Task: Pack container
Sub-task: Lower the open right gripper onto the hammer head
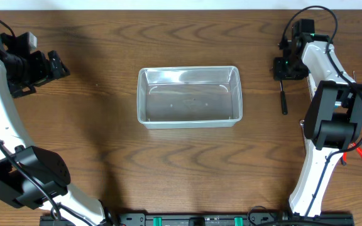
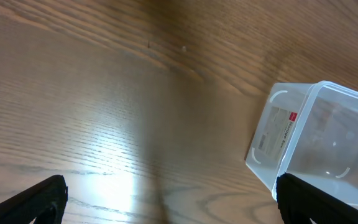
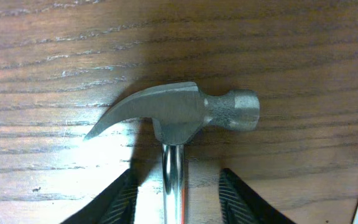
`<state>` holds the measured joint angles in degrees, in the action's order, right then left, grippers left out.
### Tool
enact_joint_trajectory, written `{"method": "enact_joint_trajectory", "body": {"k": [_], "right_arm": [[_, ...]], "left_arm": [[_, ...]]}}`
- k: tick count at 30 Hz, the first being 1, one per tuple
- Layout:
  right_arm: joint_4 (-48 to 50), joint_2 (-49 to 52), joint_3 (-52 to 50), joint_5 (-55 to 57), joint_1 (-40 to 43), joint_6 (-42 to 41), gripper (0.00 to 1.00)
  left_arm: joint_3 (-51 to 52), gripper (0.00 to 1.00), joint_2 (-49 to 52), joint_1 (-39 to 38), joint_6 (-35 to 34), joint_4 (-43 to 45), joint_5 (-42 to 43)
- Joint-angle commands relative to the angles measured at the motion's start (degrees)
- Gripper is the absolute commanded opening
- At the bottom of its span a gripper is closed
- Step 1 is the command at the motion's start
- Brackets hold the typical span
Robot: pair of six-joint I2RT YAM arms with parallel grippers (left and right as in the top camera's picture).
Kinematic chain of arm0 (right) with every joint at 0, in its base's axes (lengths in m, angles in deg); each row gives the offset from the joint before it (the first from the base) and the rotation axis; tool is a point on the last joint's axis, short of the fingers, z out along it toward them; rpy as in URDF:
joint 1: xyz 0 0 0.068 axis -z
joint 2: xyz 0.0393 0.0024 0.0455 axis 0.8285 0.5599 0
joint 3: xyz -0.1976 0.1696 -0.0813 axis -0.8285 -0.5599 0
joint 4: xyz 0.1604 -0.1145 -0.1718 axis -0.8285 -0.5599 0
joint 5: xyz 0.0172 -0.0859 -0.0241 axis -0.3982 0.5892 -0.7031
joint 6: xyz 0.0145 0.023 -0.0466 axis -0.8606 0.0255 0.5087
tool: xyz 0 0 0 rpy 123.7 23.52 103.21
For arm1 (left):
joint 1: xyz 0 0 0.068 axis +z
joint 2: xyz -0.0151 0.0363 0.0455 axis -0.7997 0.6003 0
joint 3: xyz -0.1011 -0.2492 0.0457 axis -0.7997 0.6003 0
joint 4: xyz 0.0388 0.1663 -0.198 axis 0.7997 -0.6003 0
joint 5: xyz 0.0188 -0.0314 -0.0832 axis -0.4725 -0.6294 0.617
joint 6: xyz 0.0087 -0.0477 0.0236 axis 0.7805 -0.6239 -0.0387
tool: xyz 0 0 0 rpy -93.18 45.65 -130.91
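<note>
At the middle of the table (image 1: 105,125) we have the container (image 1: 188,96), standing upright with its long side running left to right, well apart from both arms. It's a clear, see-through plastic tub: rectangular, shallow, with rounded corners and a raised rim all round. The walls catch pale glare in the overhead view. In the left wrist view one end wall carries a white label (image 2: 276,130) with a small red mark, and we see wood grain through the plastic.

The left gripper (image 1: 58,64) is at the far left of the table, well away from the tub. Its fingers (image 2: 37,202) are spread wide with only bare table between them.

The right gripper (image 3: 178,174) is at the far right over a hammer (image 3: 179,115) lying flat. Its fingers (image 3: 114,199) straddle the steel shank just below the head, with a gap on each side, so it's open and not gripping. The black handle (image 1: 284,100) sticks out towards the near edge.
</note>
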<state>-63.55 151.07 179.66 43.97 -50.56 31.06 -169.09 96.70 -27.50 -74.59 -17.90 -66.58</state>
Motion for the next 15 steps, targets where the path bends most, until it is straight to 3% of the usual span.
{"method": "enact_joint_trajectory", "body": {"k": [1,15], "right_arm": [[0.2,1.0,0.9,-0.3,-0.3,-0.5,0.38],[0.8,1.0,0.9,-0.3,-0.5,-0.5,0.19]], "left_arm": [[0.1,0.98,0.6,0.0,0.3,0.0,-0.7],[0.1,0.98,0.6,0.0,0.3,0.0,-0.7]]}}
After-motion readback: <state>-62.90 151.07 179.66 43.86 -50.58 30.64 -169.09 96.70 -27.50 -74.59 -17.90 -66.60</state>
